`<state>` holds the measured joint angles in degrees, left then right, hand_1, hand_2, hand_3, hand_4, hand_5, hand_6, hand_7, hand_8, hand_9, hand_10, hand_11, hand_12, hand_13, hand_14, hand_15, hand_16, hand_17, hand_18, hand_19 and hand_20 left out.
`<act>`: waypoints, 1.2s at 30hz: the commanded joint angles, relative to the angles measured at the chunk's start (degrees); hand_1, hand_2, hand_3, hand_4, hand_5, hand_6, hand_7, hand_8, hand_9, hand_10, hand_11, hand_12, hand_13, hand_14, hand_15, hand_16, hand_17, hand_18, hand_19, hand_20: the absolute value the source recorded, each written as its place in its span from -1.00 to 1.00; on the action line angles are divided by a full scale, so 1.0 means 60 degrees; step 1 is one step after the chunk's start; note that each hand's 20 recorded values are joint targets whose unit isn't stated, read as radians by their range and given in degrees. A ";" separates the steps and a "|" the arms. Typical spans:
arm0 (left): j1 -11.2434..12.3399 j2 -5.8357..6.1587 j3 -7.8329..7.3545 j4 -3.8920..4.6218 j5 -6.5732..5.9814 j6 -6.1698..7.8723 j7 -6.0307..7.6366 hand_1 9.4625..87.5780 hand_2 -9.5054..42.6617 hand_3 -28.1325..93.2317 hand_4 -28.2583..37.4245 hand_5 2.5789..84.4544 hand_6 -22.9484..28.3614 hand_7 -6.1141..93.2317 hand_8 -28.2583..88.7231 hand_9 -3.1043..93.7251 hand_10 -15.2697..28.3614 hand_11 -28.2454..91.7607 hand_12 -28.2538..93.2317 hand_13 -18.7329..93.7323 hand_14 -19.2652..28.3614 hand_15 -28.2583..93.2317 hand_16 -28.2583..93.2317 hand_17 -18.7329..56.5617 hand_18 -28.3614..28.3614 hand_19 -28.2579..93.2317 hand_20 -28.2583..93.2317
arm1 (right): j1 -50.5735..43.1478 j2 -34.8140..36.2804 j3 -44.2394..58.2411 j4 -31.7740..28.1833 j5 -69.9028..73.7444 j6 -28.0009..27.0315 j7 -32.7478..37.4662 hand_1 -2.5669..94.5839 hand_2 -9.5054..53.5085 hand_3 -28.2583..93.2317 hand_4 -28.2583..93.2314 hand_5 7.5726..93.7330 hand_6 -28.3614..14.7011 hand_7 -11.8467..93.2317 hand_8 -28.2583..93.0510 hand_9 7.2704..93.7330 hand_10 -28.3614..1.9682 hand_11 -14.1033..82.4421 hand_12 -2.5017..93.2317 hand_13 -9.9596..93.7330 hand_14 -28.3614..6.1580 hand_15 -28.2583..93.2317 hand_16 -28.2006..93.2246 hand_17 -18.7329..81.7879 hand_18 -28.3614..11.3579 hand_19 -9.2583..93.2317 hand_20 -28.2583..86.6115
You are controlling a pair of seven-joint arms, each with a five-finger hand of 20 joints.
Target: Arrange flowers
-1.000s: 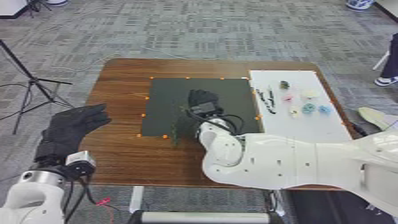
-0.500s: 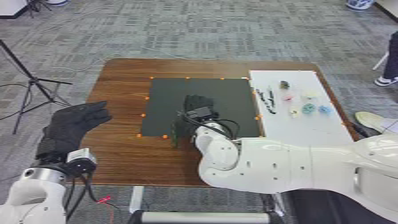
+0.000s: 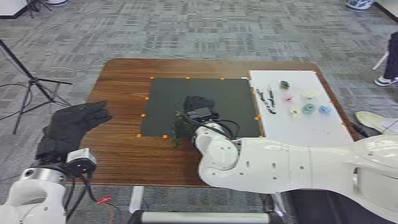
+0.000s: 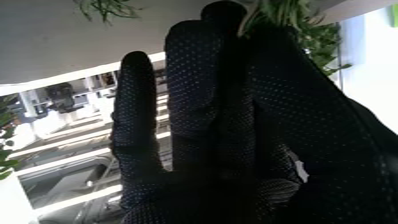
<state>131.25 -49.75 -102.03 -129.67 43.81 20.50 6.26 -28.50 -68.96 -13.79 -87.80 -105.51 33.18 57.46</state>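
Stretching across the black rectangular mat [image 3: 231,95] on the brown wooden table [image 3: 120,100], the white right arm ends in its black-gloved right hand [image 3: 198,104], above the mat's middle. In the right wrist view, the hand's fingers are straight and close together. Leafy green sprigs [image 4: 311,32] are at the tips of the thumb and fingers; whether any stem is gripped, one cannot tell. In the head view, slender greenery [image 3: 175,138] is near the mat's near edge.

On the white rectangular board [image 3: 306,131], to the right of the mat, are small flower heads: a pink one [image 3: 288,98], a cream one [image 3: 310,93], a teal one [image 3: 308,108] and a blue one [image 3: 324,109]. Slim black tools [image 3: 266,101] are beside them. The black-gloved left hand [image 3: 71,122] is relaxed and open, left of the table.
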 commanded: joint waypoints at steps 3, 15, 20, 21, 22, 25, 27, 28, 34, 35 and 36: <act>0.0063 -0.0069 0.0030 0.0014 0.0013 -0.0105 0.0001 -0.66 -0.66 0.94 -0.84 0.30 0.40 -0.57 -0.70 0.06 0.64 0.06 -0.35 -0.06 0.80 0.37 -0.68 -0.65 0.63 0.18 -0.31 | 0.0054 -0.0071 0.0089 -0.0001 -0.0080 -0.0140 0.0081 0.12 -1.00 0.70 -1.00 0.39 0.25 -0.06 -0.71 0.63 0.16 -0.39 -0.36 0.50 0.25 0.44 -0.13 -0.11 -0.73 0.99 -0.65; 0.0095 -0.0081 0.0054 -0.0031 0.0037 -0.0035 -0.0021 -0.65 -0.66 0.93 -0.83 0.30 0.40 -0.57 -0.70 0.06 0.64 0.06 -0.35 -0.06 0.79 0.37 -0.68 -0.65 0.63 0.18 -0.31 | 0.0206 -0.0042 0.0001 0.0128 -0.0100 -0.0293 0.0238 0.03 -1.00 0.77 -1.00 0.30 0.20 -0.15 -0.71 0.38 -0.20 -0.16 -0.61 0.41 0.12 0.50 -0.19 -0.17 -0.77 0.99 -0.70; 0.0153 -0.0138 0.0040 -0.0054 0.0035 -0.0039 -0.0032 -0.65 -0.66 0.93 -0.83 0.30 0.40 -0.57 -0.70 0.06 0.64 0.06 -0.35 -0.06 0.80 0.37 -0.68 -0.65 0.63 0.18 -0.31 | 0.0252 0.0019 -0.0034 0.0194 -0.0123 -0.0367 0.0385 -0.01 -1.00 0.79 -1.00 0.27 0.18 -0.22 -0.74 0.31 -0.26 -0.15 -0.63 0.37 0.03 0.53 -0.22 -0.20 -0.79 1.00 -0.71; 0.0249 -0.0143 0.0013 -0.0082 0.0017 -0.0033 0.0008 -0.65 -0.66 0.94 -0.83 0.30 0.40 -0.57 -0.70 0.06 0.64 0.05 -0.35 -0.06 0.80 0.37 -0.68 -0.65 0.63 0.18 -0.31 | 0.0259 0.0051 -0.0028 0.0168 -0.0056 -0.0397 0.0365 -0.01 -1.00 0.80 -1.00 0.27 0.18 -0.23 -0.75 0.30 -0.27 -0.15 -0.64 0.36 0.02 0.53 -0.22 -0.20 -0.79 1.00 -0.71; 0.0244 -0.0218 -0.0012 -0.0082 0.0075 -0.0085 -0.0085 -0.65 -0.66 0.94 -0.83 0.31 0.40 -0.57 -0.70 0.06 0.64 0.05 -0.35 -0.06 0.80 0.37 -0.68 -0.65 0.63 0.18 -0.31 | 0.0222 0.0085 0.0008 0.0153 -0.0064 -0.0427 0.0406 -0.01 -1.00 0.80 -1.00 0.27 0.18 -0.23 -0.76 0.30 -0.28 -0.15 -0.64 0.36 0.01 0.53 -0.23 -0.20 -0.80 1.00 -0.71; 0.0343 -0.0185 0.0001 -0.0121 -0.0016 0.0077 0.0070 -0.65 -0.66 0.94 -0.83 0.31 0.40 -0.57 -0.70 0.06 0.64 0.05 -0.35 -0.06 0.80 0.37 -0.68 -0.65 0.63 0.18 -0.31 | 0.0209 0.0113 0.0033 0.0162 -0.0006 -0.0518 0.0407 -0.01 -1.00 0.80 -1.00 0.27 0.17 -0.24 -0.77 0.30 -0.28 -0.15 -0.64 0.35 0.00 0.54 -0.24 -0.21 -0.80 1.00 -0.72; 0.0375 -0.0174 -0.0009 -0.0125 -0.0027 0.0082 0.0071 -0.65 -0.66 0.94 -0.83 0.30 0.40 -0.57 -0.70 0.06 0.64 0.06 -0.35 -0.06 0.80 0.37 -0.68 -0.65 0.63 0.18 -0.31 | 0.0145 0.0128 0.0099 0.0146 0.0036 -0.0627 0.0316 -0.02 -1.00 0.80 -1.00 0.27 0.17 -0.24 -0.78 0.30 -0.28 -0.15 -0.64 0.35 -0.01 0.54 -0.25 -0.21 -0.80 1.00 -0.72; 0.0342 -0.0173 0.0004 -0.0112 -0.0029 0.0060 0.0063 -0.65 -0.66 0.94 -0.83 0.30 0.40 -0.57 -0.70 0.06 0.64 0.06 -0.35 -0.06 0.80 0.37 -0.68 -0.65 0.63 0.18 -0.31 | 0.0115 0.0133 0.0098 0.0128 -0.0008 -0.0633 0.0328 -0.02 -1.00 0.80 -1.00 0.27 0.17 -0.24 -0.78 0.30 -0.28 -0.15 -0.64 0.35 -0.02 0.55 -0.25 -0.21 -0.80 1.00 -0.72; 0.0234 -0.0143 0.0102 -0.0092 -0.0027 0.0086 0.0098 -0.65 -0.66 0.94 -0.83 0.30 0.40 -0.57 -0.70 0.06 0.64 0.06 -0.35 -0.06 0.80 0.37 -0.68 -0.65 0.63 0.18 -0.31 | -0.0053 0.0077 0.0154 0.0047 0.0114 -0.0792 0.0226 -0.03 -1.00 0.81 -1.00 0.28 0.17 -0.23 -0.76 0.32 -0.28 -0.14 -0.64 0.36 -0.05 0.55 -0.26 -0.21 -0.82 1.00 -0.71; 0.0228 -0.0122 0.0117 -0.0089 -0.0058 0.0128 0.0127 -0.65 -0.66 0.94 -0.83 0.30 0.40 -0.57 -0.70 0.06 0.64 0.06 -0.35 -0.06 0.80 0.37 -0.68 -0.65 0.63 0.18 -0.31 | -0.0068 0.0069 0.0143 0.0039 0.0112 -0.0792 0.0209 -0.03 -1.00 0.81 -1.00 0.28 0.17 -0.23 -0.76 0.33 -0.27 -0.14 -0.64 0.36 -0.06 0.55 -0.26 -0.21 -0.82 1.00 -0.71; 0.0221 -0.0146 0.0109 -0.0090 -0.0047 0.0128 0.0093 -0.65 -0.66 0.94 -0.83 0.30 0.40 -0.57 -0.70 0.06 0.64 0.06 -0.35 -0.06 0.80 0.37 -0.68 -0.65 0.63 0.18 -0.31 | -0.0107 0.0073 0.0165 0.0017 0.0091 -0.0821 0.0210 -0.03 -1.00 0.81 -1.00 0.28 0.17 -0.22 -0.75 0.33 -0.27 -0.14 -0.64 0.36 -0.07 0.55 -0.26 -0.21 -0.82 1.00 -0.71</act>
<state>132.69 -50.18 -101.75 -129.92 43.69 20.69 6.69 -28.08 -68.46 -13.65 -86.96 -104.90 29.41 59.11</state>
